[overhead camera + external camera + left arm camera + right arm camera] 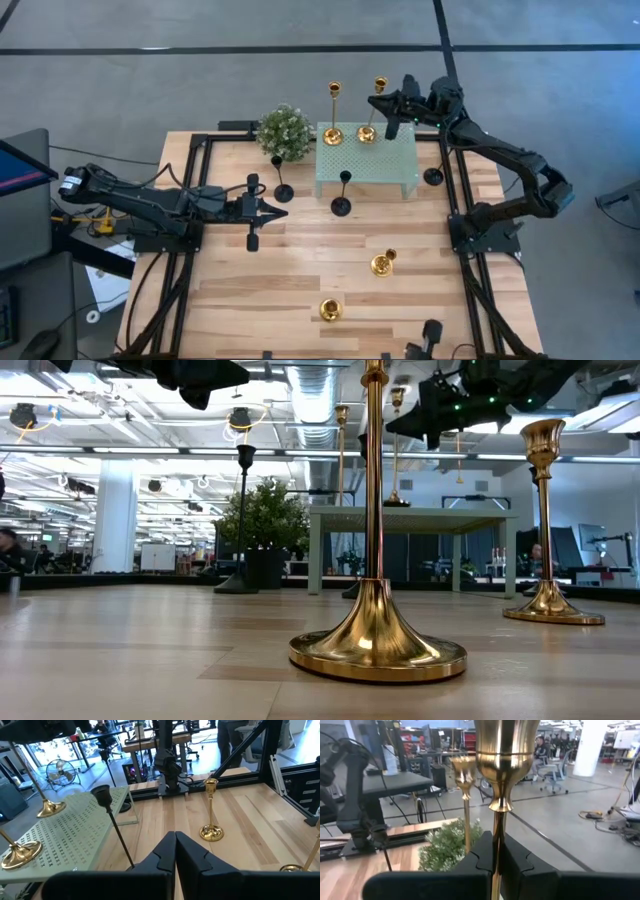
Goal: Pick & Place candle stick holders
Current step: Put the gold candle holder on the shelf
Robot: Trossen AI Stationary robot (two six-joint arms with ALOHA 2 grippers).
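Two tall gold candle stick holders stand upright on the mint green perforated stand (pixel 390 165). My right gripper (pixel 384 106) is shut on the right one (pixel 372 115), whose cup fills the right wrist view (pixel 506 750). The left one (pixel 333 115) stands free on its round base. My left gripper (pixel 276 208) is shut and empty, left of a black holder (pixel 342 198) that stands on its base on the table. Two more black holders (pixel 281 180) (pixel 433 176) and two short gold ones (pixel 382 264) (pixel 331 310) stand on the table. My right gripper pinches the gold holder's thin stem (pixel 496 827) between its two fingers, a little below the cup. The fingers come level from the table's right side and lie across the stem. The holder is upright, its base (pixel 367 133) at the stand's top; whether it rests there I cannot tell.
A round green bushy plant (pixel 285 130) stands at the stand's left end. Black frame rails run along the table's left and right sides. The near middle of the table holds only the two short gold holders.
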